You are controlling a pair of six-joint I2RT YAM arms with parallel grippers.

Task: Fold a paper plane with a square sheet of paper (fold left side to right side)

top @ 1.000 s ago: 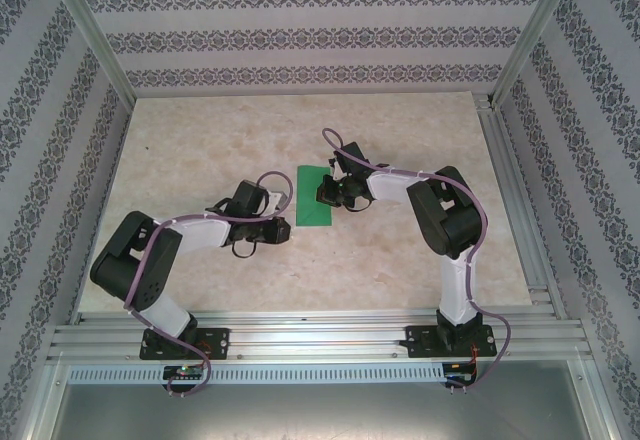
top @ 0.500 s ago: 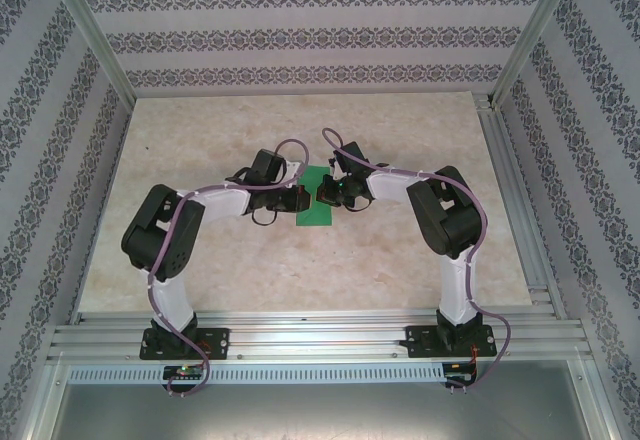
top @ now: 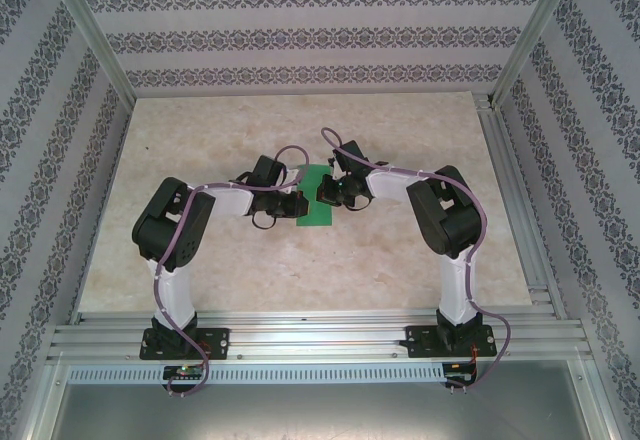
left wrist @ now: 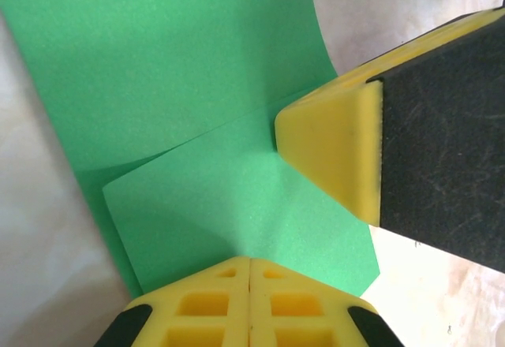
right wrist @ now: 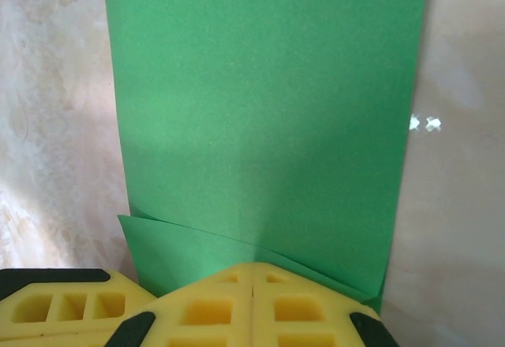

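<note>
The square sheet of paper point(top: 317, 210) is bright green and lies on the table as a narrow upright rectangle, folded in half. One corner flap point(left wrist: 237, 205) lies over it at a slant. My left gripper point(top: 299, 205) is shut, its yellow tips point(left wrist: 250, 266) resting on the flap at the sheet's left edge. My right gripper point(top: 323, 196) is shut too. Its tips point(right wrist: 252, 272) press on the paper point(right wrist: 260, 102) from the right. One right finger point(left wrist: 331, 150) sits close to the left tips. The paper plane is not yet finished.
The marble-patterned table point(top: 200, 140) is boxed in by patterned walls and aluminium posts point(top: 515, 210). A rail point(top: 320, 335) runs along the near edge by the arm bases. Both arms reach inward and meet over the sheet at mid-table.
My left arm has swung up and to the right from the lower left until its tips rest on the sheet, and its jaws closed fully. The right arm and the paper have stayed put.
</note>
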